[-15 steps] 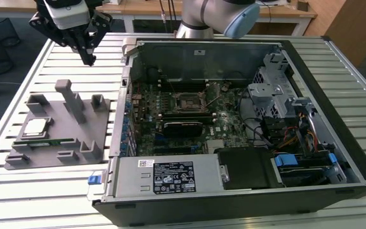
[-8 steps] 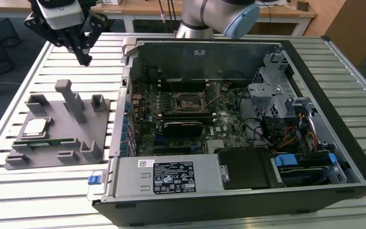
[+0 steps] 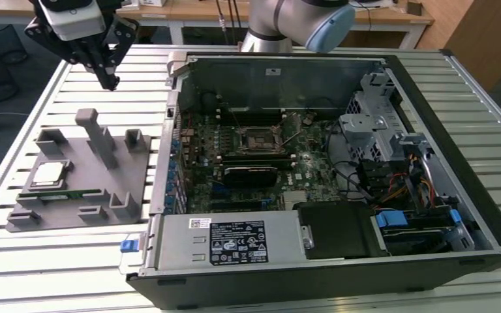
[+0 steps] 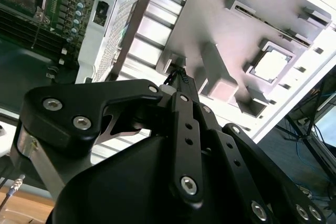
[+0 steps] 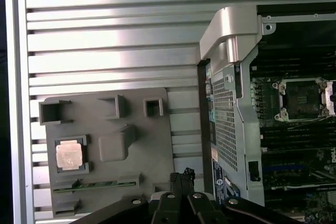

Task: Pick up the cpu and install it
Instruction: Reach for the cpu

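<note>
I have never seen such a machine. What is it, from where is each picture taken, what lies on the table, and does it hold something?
It is one robot arm ending in a black claw. The exterior view comes from a camera off the arm; both wrist views come from cameras riding on it. On the slatted metal table lie a grey holder and an open computer case. The holder carries the cpu, a silver square chip, and a green memory stick. The claw hangs near the holder, shut and holding nothing. The socket in the case is empty.
</note>
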`<state>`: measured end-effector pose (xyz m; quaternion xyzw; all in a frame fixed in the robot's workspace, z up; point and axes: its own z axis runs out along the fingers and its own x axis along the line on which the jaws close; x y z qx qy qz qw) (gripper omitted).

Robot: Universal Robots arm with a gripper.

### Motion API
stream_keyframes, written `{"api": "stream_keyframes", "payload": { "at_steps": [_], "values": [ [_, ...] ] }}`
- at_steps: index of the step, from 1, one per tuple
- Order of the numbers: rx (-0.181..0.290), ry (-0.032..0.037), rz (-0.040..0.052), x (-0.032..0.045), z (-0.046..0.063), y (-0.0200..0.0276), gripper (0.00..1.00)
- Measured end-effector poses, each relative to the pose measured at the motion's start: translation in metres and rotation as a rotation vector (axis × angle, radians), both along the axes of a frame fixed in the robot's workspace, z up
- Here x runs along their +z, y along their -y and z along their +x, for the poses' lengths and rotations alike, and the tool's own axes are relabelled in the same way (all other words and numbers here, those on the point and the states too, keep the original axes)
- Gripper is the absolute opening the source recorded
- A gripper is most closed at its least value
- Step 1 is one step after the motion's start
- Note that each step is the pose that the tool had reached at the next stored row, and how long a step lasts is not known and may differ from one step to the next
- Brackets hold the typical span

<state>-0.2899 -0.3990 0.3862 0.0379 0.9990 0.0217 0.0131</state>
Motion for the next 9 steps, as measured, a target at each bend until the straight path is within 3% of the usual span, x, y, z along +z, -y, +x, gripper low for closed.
{"api": "stream_keyframes", "payload": {
  "at_steps": [9],
  "values": [
    [0.0,-0.0006,0.0,-0.0005,-0.013,0.0,0.11]
  ]
}}
